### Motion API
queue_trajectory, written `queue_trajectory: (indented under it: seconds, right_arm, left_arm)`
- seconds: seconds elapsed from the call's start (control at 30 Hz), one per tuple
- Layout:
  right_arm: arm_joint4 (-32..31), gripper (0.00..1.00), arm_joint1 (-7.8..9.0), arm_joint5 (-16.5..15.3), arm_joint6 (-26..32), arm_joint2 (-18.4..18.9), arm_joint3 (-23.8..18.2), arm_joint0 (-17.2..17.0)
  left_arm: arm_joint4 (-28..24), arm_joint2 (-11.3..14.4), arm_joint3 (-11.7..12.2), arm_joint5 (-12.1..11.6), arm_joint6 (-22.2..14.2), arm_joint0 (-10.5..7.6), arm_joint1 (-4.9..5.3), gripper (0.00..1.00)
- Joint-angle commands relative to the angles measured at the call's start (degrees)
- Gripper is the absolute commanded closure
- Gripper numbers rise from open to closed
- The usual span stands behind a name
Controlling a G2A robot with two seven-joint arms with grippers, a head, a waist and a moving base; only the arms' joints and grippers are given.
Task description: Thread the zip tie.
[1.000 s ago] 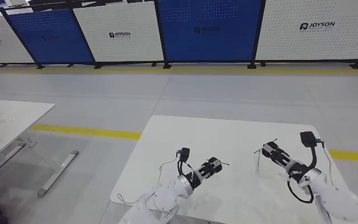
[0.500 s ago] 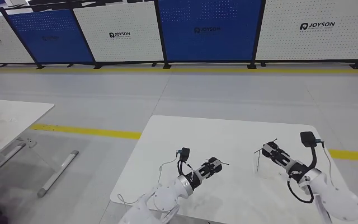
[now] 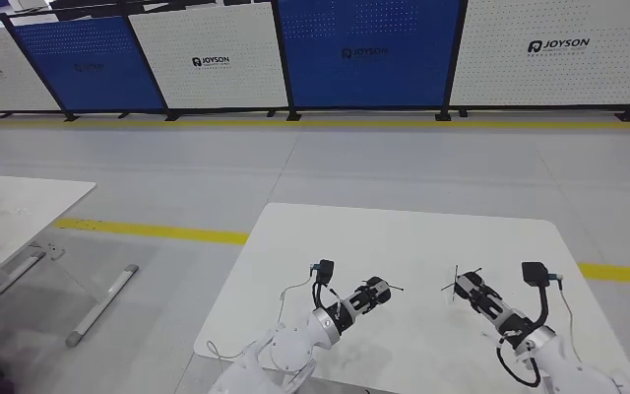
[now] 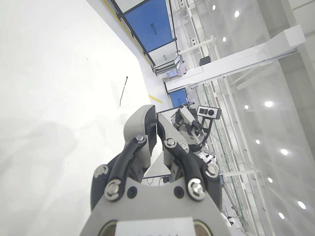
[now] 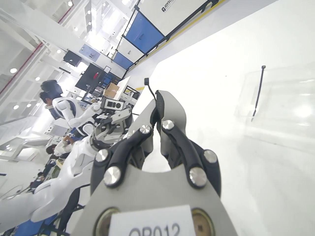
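Note:
My right gripper (image 5: 157, 95) is shut on a black zip tie (image 5: 148, 85), whose head end sticks out past the fingertips. In the top view this gripper (image 3: 460, 284) hovers over the table's right half with the tie (image 3: 471, 273) lying across its tip. A second black zip tie (image 5: 258, 92) lies flat on a clear plastic sheet (image 5: 283, 104), apart from both grippers. The left wrist view shows that loose tie (image 4: 123, 90) beyond my left gripper (image 4: 155, 111), which is shut on another thin black zip tie. The left gripper (image 3: 379, 289) points toward the right one across a gap.
The white table (image 3: 394, 236) has bare surface behind both grippers. Its near edge runs close under the left arm. Blue and white pegboard panels (image 3: 364, 54) stand far behind on the floor.
My right gripper has moved nearer and toward the left gripper, carrying the zip tie with it. The left arm has kept still.

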Motion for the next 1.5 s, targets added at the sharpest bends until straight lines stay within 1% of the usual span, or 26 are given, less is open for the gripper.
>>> queue_trajectory:
  seconds: [0.0, 0.4, 0.47, 0.57, 0.67, 0.73, 0.8, 0.83, 0.87, 1.3, 1.4, 1.47]
  right_arm:
    - [0.0, 1.0, 0.0, 0.0, -0.1, 0.0, 0.0, 0.0]
    - [0.0, 1.0, 0.0, 0.0, -0.1, 0.0, 0.0, 0.0]
    - [0.0, 1.0, 0.0, 0.0, -0.1, 0.0, 0.0, 0.0]
    - [0.0, 1.0, 0.0, 0.0, -0.1, 0.0, 0.0, 0.0]
    - [0.0, 1.0, 0.0, 0.0, -0.1, 0.0, 0.0, 0.0]
    - [0.0, 1.0, 0.0, 0.0, -0.1, 0.0, 0.0, 0.0]
    - [0.0, 1.0, 0.0, 0.0, -0.1, 0.0, 0.0, 0.0]
    - [0.0, 1.0, 0.0, 0.0, -0.1, 0.0, 0.0, 0.0]
    - [0.0, 1.0, 0.0, 0.0, -0.1, 0.0, 0.0, 0.0]
    - [0.0, 1.0, 0.0, 0.0, -0.1, 0.0, 0.0, 0.0]
    - [0.0, 1.0, 0.0, 0.0, -0.1, 0.0, 0.0, 0.0]
    - [0.0, 1.0, 0.0, 0.0, -0.1, 0.0, 0.0, 0.0]
  left_arm:
    - [0.0, 0.0, 0.0, 0.0, 0.0, 0.0, 0.0, 1.0]
    - [0.4, 0.1, 0.0, 0.0, 0.0, -0.06, 0.01, 1.0]
    - [4.4, 0.6, 0.0, -0.8, -1.2, -0.77, 0.18, 1.0]
    - [6.9, 0.5, 0.2, -1.1, -2.8, -0.95, 0.46, 1.0]
    - [7.7, 0.0, 0.5, -1.8, -4.7, 0.03, 0.87, 1.0]
    - [8.6, -0.4, 1.0, -2.9, -5.2, 1.01, 1.14, 1.0]
    - [8.0, -0.3, 1.7, -4.1, -5.6, 1.76, 1.25, 1.0]
    - [7.2, -0.3, 2.1, -5.2, -5.8, 2.0, 1.26, 1.0]
    - [6.9, -0.3, 2.2, -5.5, -5.8, 2.06, 1.25, 1.0]
    - [6.9, -0.3, 2.2, -5.5, -5.8, 2.06, 1.25, 1.0]
    - [6.1, -0.1, 1.1, -5.6, -4.8, 1.53, 1.1, 1.0]
    - [7.3, 0.3, 0.5, -6.2, -5.0, 0.91, 1.1, 1.0]
